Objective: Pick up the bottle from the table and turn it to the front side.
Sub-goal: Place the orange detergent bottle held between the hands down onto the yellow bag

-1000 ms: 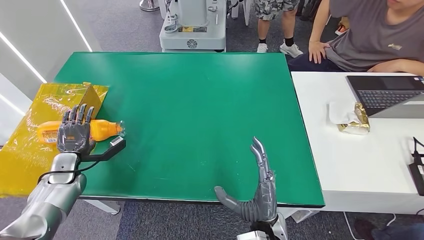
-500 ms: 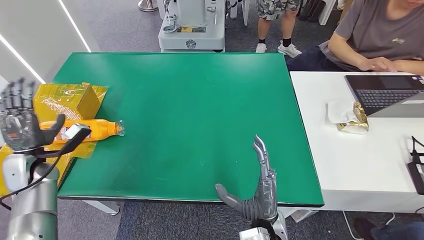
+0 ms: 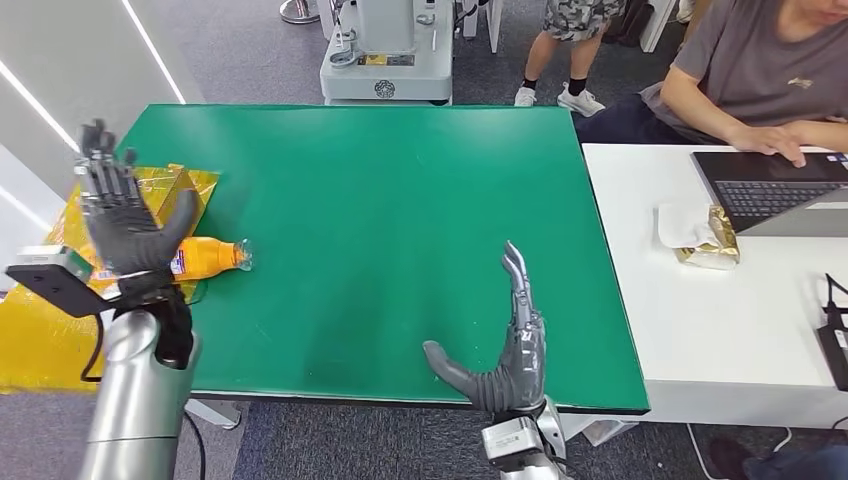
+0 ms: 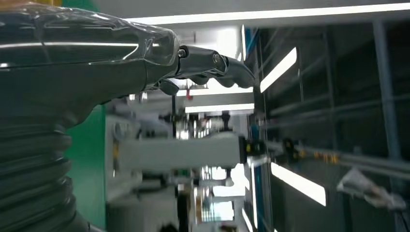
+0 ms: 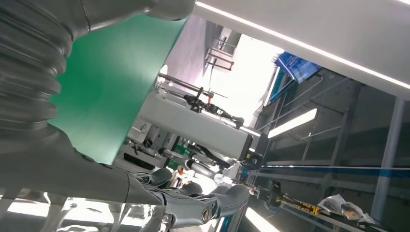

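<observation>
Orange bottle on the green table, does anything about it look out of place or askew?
Yes. The orange bottle lies on its side at the green table's left edge, cap toward the middle, partly on crumpled yellow plastic wrap. The left hand is raised above it, open, holding nothing.

At lower left, a silver forearm (image 3: 135, 400) with a black cable carries the dark grey left hand (image 3: 125, 225); the right hand (image 3: 505, 350) at bottom centre matches.

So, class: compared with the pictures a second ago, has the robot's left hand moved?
Yes. The left robot hand has lifted off the orange bottle, which lies on the green table, and now hangs raised, fingers spread.
</observation>
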Robot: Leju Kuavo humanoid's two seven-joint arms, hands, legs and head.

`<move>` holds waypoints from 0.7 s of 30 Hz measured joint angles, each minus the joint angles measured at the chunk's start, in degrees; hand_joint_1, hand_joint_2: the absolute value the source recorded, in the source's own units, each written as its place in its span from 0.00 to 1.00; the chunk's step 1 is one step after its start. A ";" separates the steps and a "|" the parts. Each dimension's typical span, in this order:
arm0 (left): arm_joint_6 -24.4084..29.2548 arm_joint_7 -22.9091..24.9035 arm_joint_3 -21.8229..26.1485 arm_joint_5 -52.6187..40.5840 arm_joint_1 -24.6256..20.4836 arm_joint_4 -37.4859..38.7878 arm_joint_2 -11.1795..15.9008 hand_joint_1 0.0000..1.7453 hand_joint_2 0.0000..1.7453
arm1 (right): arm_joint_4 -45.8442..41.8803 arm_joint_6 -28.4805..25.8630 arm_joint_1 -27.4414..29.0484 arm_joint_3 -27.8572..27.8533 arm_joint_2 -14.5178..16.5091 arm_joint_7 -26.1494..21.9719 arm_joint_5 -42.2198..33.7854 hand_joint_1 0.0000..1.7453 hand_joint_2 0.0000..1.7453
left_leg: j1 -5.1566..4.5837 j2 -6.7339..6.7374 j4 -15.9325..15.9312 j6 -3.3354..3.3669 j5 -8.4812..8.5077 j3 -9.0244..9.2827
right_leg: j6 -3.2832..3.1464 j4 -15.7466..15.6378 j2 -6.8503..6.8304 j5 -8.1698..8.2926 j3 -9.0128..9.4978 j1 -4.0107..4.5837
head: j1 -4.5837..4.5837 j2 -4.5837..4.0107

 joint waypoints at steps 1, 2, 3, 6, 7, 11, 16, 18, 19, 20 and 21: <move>-0.98 0.00 -1.77 0.30 0.54 0.32 -1.26 0.00 1.00 | 0.26 0.01 -0.58 0.29 0.10 0.00 -0.59 0.00 1.00 | -0.01 -0.01 0.01 0.00 0.00 0.00 | 0.01 0.00 0.00 0.00 0.00 -0.02 | -0.01 0.00; -1.33 0.00 -3.36 0.31 1.14 0.57 -2.47 0.00 1.00 | 0.52 0.01 -1.13 0.52 0.21 0.00 -1.03 0.00 1.00 | -0.02 -0.01 0.01 0.00 0.00 -0.01 | 0.01 0.00 0.00 -0.01 -0.01 -0.03 | 0.00 0.00; -1.35 0.00 -4.87 0.21 1.67 0.81 -3.58 0.00 1.00 | 0.76 0.01 -1.61 0.74 0.32 0.00 -1.36 0.00 1.00 | -0.01 -0.02 0.02 0.01 -0.01 -0.03 | 0.01 -0.01 -0.01 -0.01 -0.02 -0.03 | -0.01 0.00; -1.46 0.00 -8.37 1.00 2.87 1.48 -6.45 0.00 1.00 | 1.52 0.04 -2.70 1.14 0.75 0.00 -2.21 0.00 1.00 | -0.01 -0.01 0.01 0.03 -0.05 -0.04 | 0.02 -0.02 0.00 -0.03 -0.03 -0.04 | -0.02 0.00; -1.40 0.01 -9.23 1.64 3.36 1.62 -7.38 0.00 1.00 | 1.86 0.07 -2.98 1.18 1.02 0.00 -2.44 0.00 1.00 | -0.01 -0.01 0.01 0.04 -0.06 -0.04 | 0.02 -0.02 0.01 -0.03 -0.03 -0.03 | -0.02 0.00; 2.47 0.30 -12.03 2.81 6.07 1.67 -10.56 0.00 1.00 | 3.31 0.25 -3.51 0.94 2.62 0.00 -3.22 0.00 1.00 | 0.02 -0.01 -0.01 0.04 -0.06 -0.04 | 0.03 -0.01 0.01 -0.06 -0.06 -0.02 | -0.01 0.00; 4.87 0.72 -13.16 2.57 7.94 0.73 -12.38 0.00 1.00 | 4.05 0.33 -2.72 -0.66 4.39 0.00 -3.26 0.00 1.00 | 0.03 -0.01 -0.03 0.04 -0.06 -0.04 | 0.02 -0.01 0.00 -0.07 -0.07 -0.01 | -0.01 0.00; 4.88 0.86 -13.38 2.27 8.12 0.25 -12.72 0.00 1.00 | 4.08 0.32 -2.14 -1.26 4.87 0.00 -3.20 0.00 1.00 | 0.03 -0.01 -0.03 0.04 -0.06 -0.04 | 0.02 -0.01 0.00 -0.07 -0.06 -0.01 | -0.01 0.00; 4.88 0.93 -13.47 2.07 8.16 0.06 -12.83 0.00 1.00 | 4.08 0.32 -1.85 -1.55 5.09 0.00 -3.16 0.00 1.00 | 0.02 -0.01 -0.03 0.04 -0.06 -0.04 | 0.02 -0.01 0.00 -0.07 -0.06 -0.01 | -0.01 0.00; 4.88 0.99 -13.55 1.84 8.19 -0.10 -12.94 0.00 1.00 | 4.07 0.32 -1.54 -1.83 5.28 0.00 -3.12 0.00 1.00 | 0.02 -0.01 -0.03 0.04 -0.06 -0.04 | 0.02 -0.01 0.00 -0.07 -0.06 -0.01 | -0.01 0.00; 4.88 1.02 -13.64 1.61 8.21 -0.22 -13.05 0.00 1.00 | 4.06 0.31 -1.20 -2.14 5.48 0.00 -3.03 0.00 1.00 | 0.02 -0.01 -0.03 0.04 -0.06 -0.04 | 0.02 -0.01 0.00 -0.07 -0.06 -0.01 | -0.01 0.00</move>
